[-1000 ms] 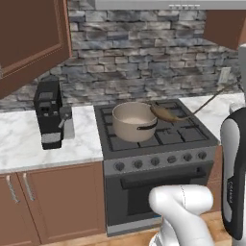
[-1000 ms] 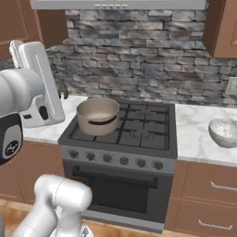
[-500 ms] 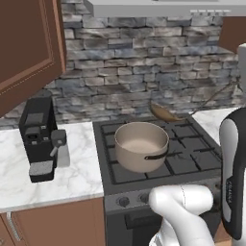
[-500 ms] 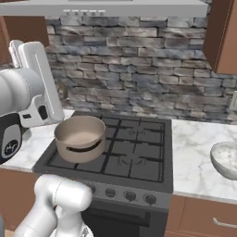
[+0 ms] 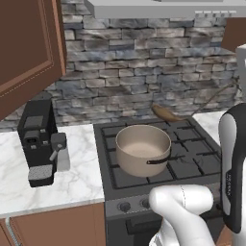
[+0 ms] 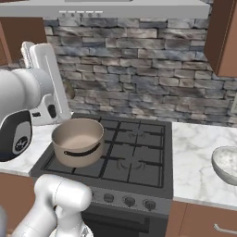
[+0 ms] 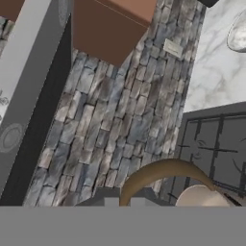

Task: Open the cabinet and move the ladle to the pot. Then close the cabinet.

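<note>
tan round pot [image 5: 142, 149] upright on the stove's front-left burner, dark handle facing front. dark brown ladle [image 5: 166, 113] tilted above the rear burners, behind the pot. reddish-brown cabinet [image 5: 26, 48] door open, above-left of the pot.

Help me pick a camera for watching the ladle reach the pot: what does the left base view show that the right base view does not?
The left base view gives you the ladle hanging in the air just behind the pot, the black coffee machine on the counter, and the cabinet door at upper left. The right base view gives instead a pale bowl on the marble counter right of the stove. Shared: pot, stove, stone wall and range hood.
</note>
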Controlling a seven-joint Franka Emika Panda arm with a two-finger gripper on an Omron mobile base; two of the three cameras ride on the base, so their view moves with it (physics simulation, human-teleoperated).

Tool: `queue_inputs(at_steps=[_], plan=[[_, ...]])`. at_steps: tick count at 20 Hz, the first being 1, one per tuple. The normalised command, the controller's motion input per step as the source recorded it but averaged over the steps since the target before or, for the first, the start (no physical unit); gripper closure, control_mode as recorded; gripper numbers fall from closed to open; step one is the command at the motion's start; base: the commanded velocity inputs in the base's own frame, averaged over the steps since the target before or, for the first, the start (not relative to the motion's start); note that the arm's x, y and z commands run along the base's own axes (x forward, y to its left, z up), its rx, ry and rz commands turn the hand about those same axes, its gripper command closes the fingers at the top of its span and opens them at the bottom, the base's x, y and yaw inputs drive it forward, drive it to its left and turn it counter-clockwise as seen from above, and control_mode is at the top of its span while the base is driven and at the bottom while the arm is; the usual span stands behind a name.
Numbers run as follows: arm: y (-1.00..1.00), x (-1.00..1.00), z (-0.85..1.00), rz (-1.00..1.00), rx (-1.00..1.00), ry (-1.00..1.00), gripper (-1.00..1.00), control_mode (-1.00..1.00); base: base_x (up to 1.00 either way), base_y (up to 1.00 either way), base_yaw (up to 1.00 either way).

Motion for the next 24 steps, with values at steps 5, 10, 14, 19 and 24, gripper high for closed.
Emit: queue_inputs(at_steps=[5, 10, 14, 19, 24], plan=[[-0.27, 0.45, -0.24, 0.00, 0.00, 0.02, 1.00, -1.00, 0.00, 0.00, 0.00], [-0.04, 0.54, -0.31, 0.00, -0.02, 0.01, 1.00, -1.00, 0.00, 0.00, 0.00], [0.07, 0.72, -0.51, 0.00, -0.04, 0.04, 1.00, -1.00, 0.00, 0.00, 0.00], [0.01, 0.66, -0.43, 0.00, -0.06, 0.04, 1.00, -1.00, 0.00, 0.00, 0.00], [0.00, 0.51, -0.31, 0.00, -0.07, 0.00, 1.00, -1.00, 0.00, 0.00, 0.00]])
